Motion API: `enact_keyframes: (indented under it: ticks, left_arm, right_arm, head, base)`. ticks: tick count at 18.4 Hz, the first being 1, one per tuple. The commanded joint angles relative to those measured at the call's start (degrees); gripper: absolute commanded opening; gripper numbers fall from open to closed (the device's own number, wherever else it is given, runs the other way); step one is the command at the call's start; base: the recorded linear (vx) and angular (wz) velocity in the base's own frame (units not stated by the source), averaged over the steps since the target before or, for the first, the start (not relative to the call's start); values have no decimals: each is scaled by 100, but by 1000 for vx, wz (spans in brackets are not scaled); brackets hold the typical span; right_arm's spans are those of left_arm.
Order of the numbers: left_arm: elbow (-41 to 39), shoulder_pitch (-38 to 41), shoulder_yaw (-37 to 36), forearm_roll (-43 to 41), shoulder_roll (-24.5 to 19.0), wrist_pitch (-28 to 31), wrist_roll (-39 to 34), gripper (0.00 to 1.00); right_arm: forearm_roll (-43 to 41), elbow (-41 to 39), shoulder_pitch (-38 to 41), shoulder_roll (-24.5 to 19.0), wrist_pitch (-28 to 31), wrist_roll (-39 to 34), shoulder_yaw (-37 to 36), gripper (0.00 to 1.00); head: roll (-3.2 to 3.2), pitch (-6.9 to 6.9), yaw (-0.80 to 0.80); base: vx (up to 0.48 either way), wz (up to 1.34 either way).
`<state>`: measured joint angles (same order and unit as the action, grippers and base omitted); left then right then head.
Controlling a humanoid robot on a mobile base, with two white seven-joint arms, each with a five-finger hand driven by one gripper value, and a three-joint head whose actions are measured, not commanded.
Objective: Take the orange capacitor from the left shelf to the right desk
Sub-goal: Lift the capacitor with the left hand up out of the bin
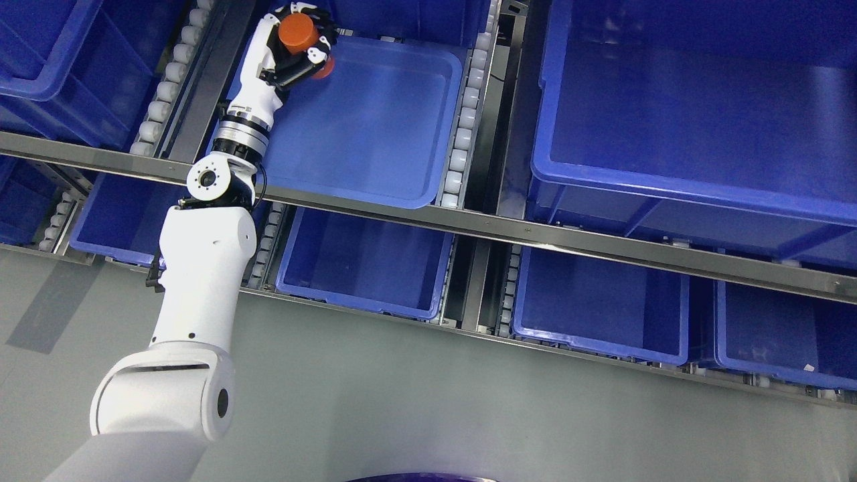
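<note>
My left arm reaches up from the lower left into the shelf. Its hand [302,41] is curled around an orange capacitor [296,33], a short orange cylinder, at the far left corner of a shallow blue bin [375,120]. Under the fingers [315,55] a second bit of orange [325,67] shows; I cannot tell whether it is part of the same capacitor or another one. The hand hides the rest of that corner. No right arm shows in the head view.
Blue bins fill the shelf: a large deep one [696,114] at the right, several on the lower level [365,261]. White roller tracks [462,127] run between bins. A metal rail [469,224] crosses in front. Grey floor [428,402] lies below.
</note>
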<state>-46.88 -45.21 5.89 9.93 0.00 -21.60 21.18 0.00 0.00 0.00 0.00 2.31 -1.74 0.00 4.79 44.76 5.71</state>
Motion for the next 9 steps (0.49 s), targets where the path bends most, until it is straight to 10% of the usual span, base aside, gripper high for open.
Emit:
enact_keyframes:
  ticks: [1,9]
  left_arm:
    - [-2059,468,-657,897,-100,-72,-8,2]
    - [-3705,1875,-1055,905,-100,-300,-26,2]
  right_arm:
    - [0,-132,193,100,-2,-2,-70,100]
    - [0,-132,193,100,-2,-2,-70,100]
  head:
    - [0,0,0]
    - [0,0,0]
  base:
    - [0,0]
    - [-5,0]
